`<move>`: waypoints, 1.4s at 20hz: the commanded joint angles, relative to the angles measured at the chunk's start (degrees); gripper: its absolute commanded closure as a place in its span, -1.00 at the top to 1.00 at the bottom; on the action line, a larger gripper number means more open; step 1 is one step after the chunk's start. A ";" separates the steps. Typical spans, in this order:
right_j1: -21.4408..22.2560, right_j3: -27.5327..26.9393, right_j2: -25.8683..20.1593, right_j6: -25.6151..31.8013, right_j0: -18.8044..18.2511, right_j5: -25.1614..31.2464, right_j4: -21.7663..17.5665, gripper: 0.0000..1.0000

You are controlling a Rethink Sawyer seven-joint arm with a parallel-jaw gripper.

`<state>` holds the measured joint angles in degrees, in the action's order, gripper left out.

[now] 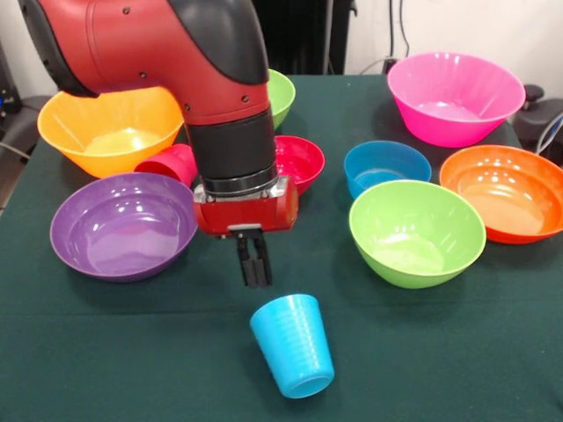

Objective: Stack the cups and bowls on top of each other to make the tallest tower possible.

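so the blue cup (293,345) sits on the green surface (132,352) near the front edge, apparently on its side, wide end toward the claw (255,264). it looks like thin ribbed plastic: probably light, stiff enough, a little slick, and easy to roll or skid if nudged. best hold is likely across the side walls near the middle, where the ribs give some grip; squeezing hard could flex it. the claw hangs just behind and slightly left of the cup in the picture, above the surface, not touching it. its two dark fingers are pressed together, clenched on nothing. the red cup (170,164) lies on its side behind the arm, between the yellow-orange bowl (110,132) and the small red bowl (299,161). purple bowl (123,224) at left, small blue bowl (387,167), lime bowl (416,233), orange bowl (506,193) and pink bowl (453,97) at right. no tower built yet.
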<state>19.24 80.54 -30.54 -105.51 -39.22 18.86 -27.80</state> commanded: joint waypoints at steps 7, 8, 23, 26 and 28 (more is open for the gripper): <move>-6.88 -0.93 -3.22 5.15 1.29 -3.82 -6.91 -1.00; -6.64 -0.62 -3.06 4.74 1.32 -3.95 -7.01 -1.00; -3.75 2.33 -0.56 1.61 2.49 -5.96 -7.60 1.00; -2.78 3.04 -0.53 1.78 2.46 -6.58 -8.06 1.00; -1.78 3.69 -0.60 1.69 2.31 -5.78 -7.59 1.00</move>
<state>14.85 80.75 -31.92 -105.51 -38.44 14.83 -30.57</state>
